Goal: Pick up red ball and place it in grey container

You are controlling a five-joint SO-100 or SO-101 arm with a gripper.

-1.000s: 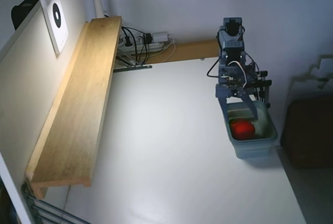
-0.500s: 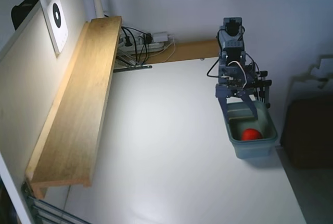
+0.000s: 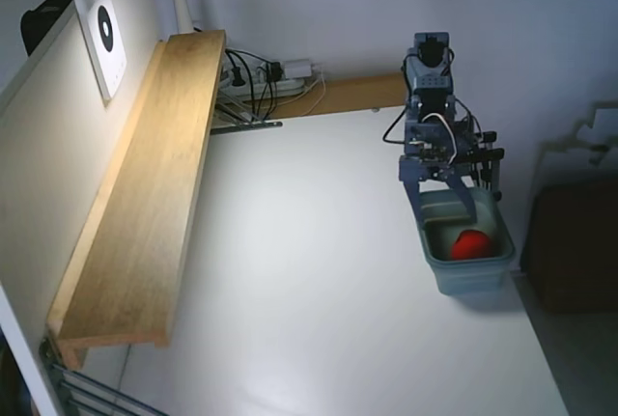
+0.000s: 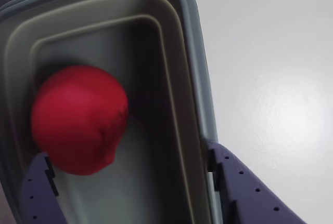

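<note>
My tool [image 4: 130, 182] hangs over the grey container [image 4: 192, 78] with its two purple fingers [image 4: 39, 182] spread wide and nothing between them. In the wrist view one finger shows at the lower left inside the tub's outline and the other at the lower right, out past the rim. In the fixed view the tool [image 3: 441, 194] sits above the far end of the container [image 3: 473, 271], with the arm folded upright behind it.

The red ball [image 4: 78, 120] is loose inside the tub. A second ago it was a larger red blur higher in the tub, close under the tool. Half a second ago it was down near the front end, and now it lies there again, shifted a touch to the right in the fixed view [image 3: 470, 244]. In the wrist view it is slightly smeared, so I judge it may not have fully settled. It looks to be resting near one end wall, though I cannot tell whether it touches it.

So I read the release as done and the placing as complete, with the ball inside the walls. The arm itself has not moved across these moments. What I see left is to lift clear without clipping the rim, since one finger reaches down near the inside of the tub.

Beyond the container the white desk [image 3: 319, 271] is bare, and a wooden shelf [image 3: 145, 194] runs along the left wall.
</note>
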